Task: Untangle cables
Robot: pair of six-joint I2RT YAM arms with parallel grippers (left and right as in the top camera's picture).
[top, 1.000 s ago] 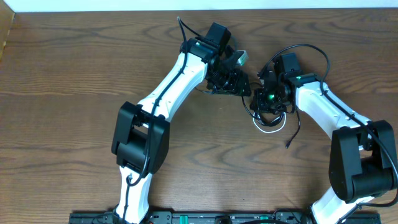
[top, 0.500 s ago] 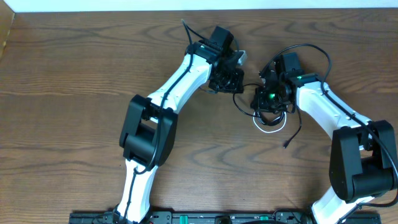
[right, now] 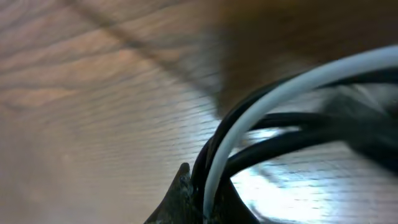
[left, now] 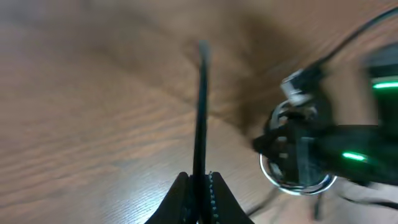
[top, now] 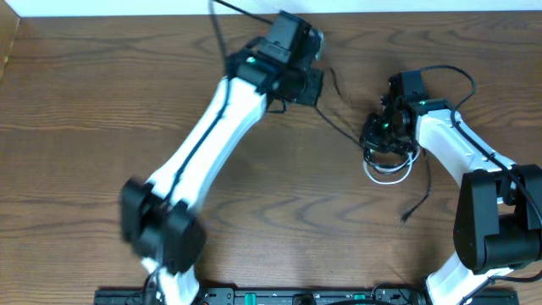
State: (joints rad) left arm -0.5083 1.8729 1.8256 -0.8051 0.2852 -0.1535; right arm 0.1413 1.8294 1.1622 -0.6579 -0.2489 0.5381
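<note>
Overhead, cables: a black cable (top: 343, 129) runs taut from the left gripper (top: 312, 86) to a bunch of loops under the right gripper (top: 385, 140). A white cable (top: 385, 180) loops out just below that gripper on the table (top: 85, 127).
Overhead, arms: the left arm is stretched long and looks blurred. The right arm is bent, with its wrist tipped onto the loops.
Left wrist, cable: the black cable (left: 200, 112) rises straight ahead from the fingertips.
Left wrist, grip: the fingers are pressed together, pinching the black cable.
Right wrist, cables: white (right: 261, 112) and black (right: 280, 146) strands curve up and to the right, side by side.
Right wrist, grip: the fingers pinch the white cable, with black strands alongside it.
</note>
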